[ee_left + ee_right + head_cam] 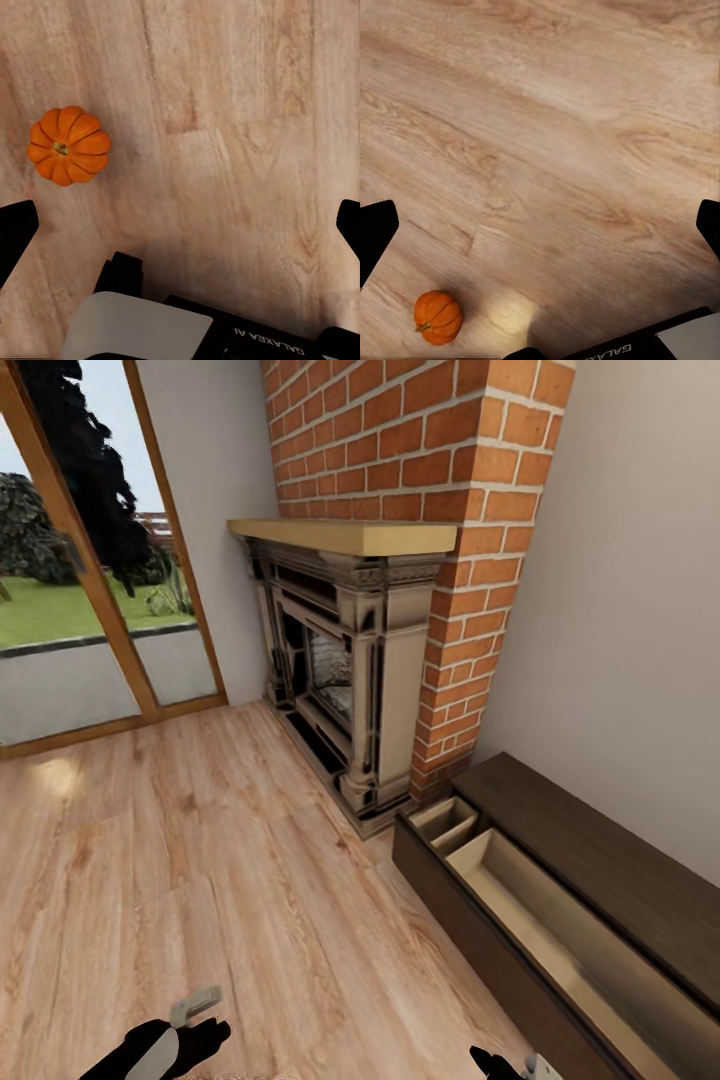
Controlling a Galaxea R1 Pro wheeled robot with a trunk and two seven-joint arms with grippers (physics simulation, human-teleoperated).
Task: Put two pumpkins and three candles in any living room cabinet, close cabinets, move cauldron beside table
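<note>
A: One pumpkin [69,145] lies on the wooden floor [200,860] in your left wrist view, stem up, with nothing touching it. A pumpkin also sits on the planks in your right wrist view; I cannot tell whether it is the same one.

B: And the pincers?

A: Your left gripper [180,225] has its fingers [15,232] spread wide at the two edges of the picture, with nothing but bare floor between them. Your right gripper [540,229] is spread just as wide, and it too carries nothing. Both hang above the floor, well off the fruit.

B: So which step are you on?

A: Fetching a pumpkin, I judge. The cabinet [600,860] stands along the wall beside the brick fireplace [350,660], and its long drawer [560,940] is pulled out with the pale inside bare, so you have a place ready.

B: Next move?

A: Bring your left arm over the pumpkin until it sits midway between the fingers, lower, and close across its ribbed belly rather than the stem. Then carry it to the open drawer. You must push the drawer shut afterwards.
</note>
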